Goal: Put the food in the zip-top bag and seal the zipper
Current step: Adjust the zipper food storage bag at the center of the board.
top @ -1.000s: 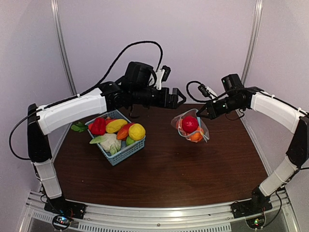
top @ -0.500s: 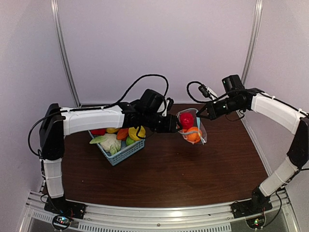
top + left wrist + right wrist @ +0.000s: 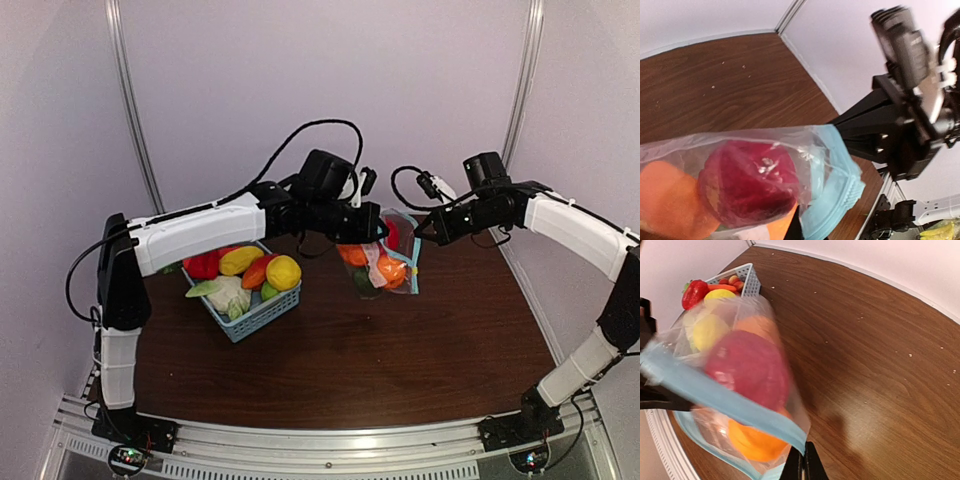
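Observation:
The zip-top bag [image 3: 384,258] hangs just above the table between my two grippers, with its bottom near the wood. It holds food: a red fruit [image 3: 747,182], a round orange one [image 3: 752,437] and a green one [image 3: 710,330]. The zipper [image 3: 725,395], a light-blue strip, runs stretched between the grippers. My left gripper [image 3: 371,228] is shut on the bag's left edge, a dark finger [image 3: 796,229] showing under the strip [image 3: 840,190]. My right gripper [image 3: 803,466] is shut on the strip's right corner. More food [image 3: 283,271] lies in the basket.
The light-blue lattice basket [image 3: 262,313] stands left of the bag, under my left forearm, with a red pepper [image 3: 694,292], yellow, orange and green leafy pieces. White walls close the back and sides. Bare brown table [image 3: 350,360] lies in front of the bag.
My left arm moved down a little to the bag, and its gripper went from open to shut on the bag's left edge. The bag now hangs stretched between both grippers.

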`<state>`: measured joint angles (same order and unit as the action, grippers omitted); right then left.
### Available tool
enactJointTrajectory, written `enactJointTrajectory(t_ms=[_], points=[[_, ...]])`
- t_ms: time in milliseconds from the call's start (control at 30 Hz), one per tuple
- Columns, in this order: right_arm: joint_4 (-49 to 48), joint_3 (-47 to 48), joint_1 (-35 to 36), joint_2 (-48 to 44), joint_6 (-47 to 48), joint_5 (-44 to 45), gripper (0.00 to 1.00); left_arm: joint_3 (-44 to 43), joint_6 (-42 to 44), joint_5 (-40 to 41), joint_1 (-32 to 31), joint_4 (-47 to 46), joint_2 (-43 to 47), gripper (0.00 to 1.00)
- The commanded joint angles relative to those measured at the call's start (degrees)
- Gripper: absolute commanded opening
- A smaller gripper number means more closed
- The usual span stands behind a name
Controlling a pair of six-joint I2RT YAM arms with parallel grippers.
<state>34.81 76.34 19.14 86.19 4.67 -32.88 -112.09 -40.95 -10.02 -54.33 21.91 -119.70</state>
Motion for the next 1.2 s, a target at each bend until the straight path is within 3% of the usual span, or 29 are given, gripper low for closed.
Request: enactJointTrajectory(t_ms=[0, 33, 100, 167, 267, 500, 600, 767, 833, 900, 1000, 1100, 1167], points=[[-0.43, 0.73, -0.69, -3.07, 1.99, 11.02, 0.0, -1.16, 1.11, -1.74, 1.33, 3.9, 0.99, 0.0], [-0.33, 0.95, -0.88, -3.35, 2.15, 11.32, 0.0, 0.56, 1.12, 0.17, 1.48, 3.45, 0.75, 0.0], [1.35, 2.74, -1.03, -3.45, 2.41, 7.8, 0.0, -0.65, 0.19, -4.12, 3.43, 5.51, -2.1, 0.0], [2.9, 4.76, -0.99, -4.24, 2.88, 1.44, 0.0, -1.53, 2.04, -0.69, 3.22, 7.33, -3.31, 0.0], [3.61, 6.35, -0.94, -5.23, 2.51, 0.79, 0.0, -1.61, 3.0, 2.81, 5.39, 8.36, -3.55, 0.0], [3.73, 3.64, -0.76, -3.38, 3.16, -8.87, 0.0, -4.97, 6.0, 1.45, 3.1, 0.23, -1.02, 0.0], [3.26, 3.61, -0.77, -3.02, 3.16, -8.4, 0.0, -7.78, 3.5, -6.6, 3.66, 0.2, -4.25, 0.0], [4.11, 2.37, -0.77, -1.19, 4.13, -1.91, 0.0, -9.77, 5.04, -6.71, 2.1, 1.08, -5.66, 0.0], [3.1, 1.29, -0.77, -1.29, 4.04, 1.63, 0.0, -7.36, 4.16, -5.19, 2.62, 0.7, -5.79, 0.0], [3.48, 1.49, -0.81, -1.41, 4.04, 2.93, 0.0, -6.51, 1.88, -10.34, 3.51, 0.5, -6.65, 0.0], [3.18, 1.21, -0.65, -2.64, 4.38, 2.94, 0.0, -2.95, 1.98, -7.37, 3.23, -1.04, -6.68, 0.0], [3.85, 1.51, -0.5, -2.65, 5.45, 5.12, 0.0, -1.43, 1.69, -9.45, 3.25, -2.93, -6.35, 0.0], [4.31, 1.51, -0.28, -2.88, 5.73, 4.05, 0.17, -0.93, 2.2, -9.26, 2.76, -3.7, -6.12, 0.0]])
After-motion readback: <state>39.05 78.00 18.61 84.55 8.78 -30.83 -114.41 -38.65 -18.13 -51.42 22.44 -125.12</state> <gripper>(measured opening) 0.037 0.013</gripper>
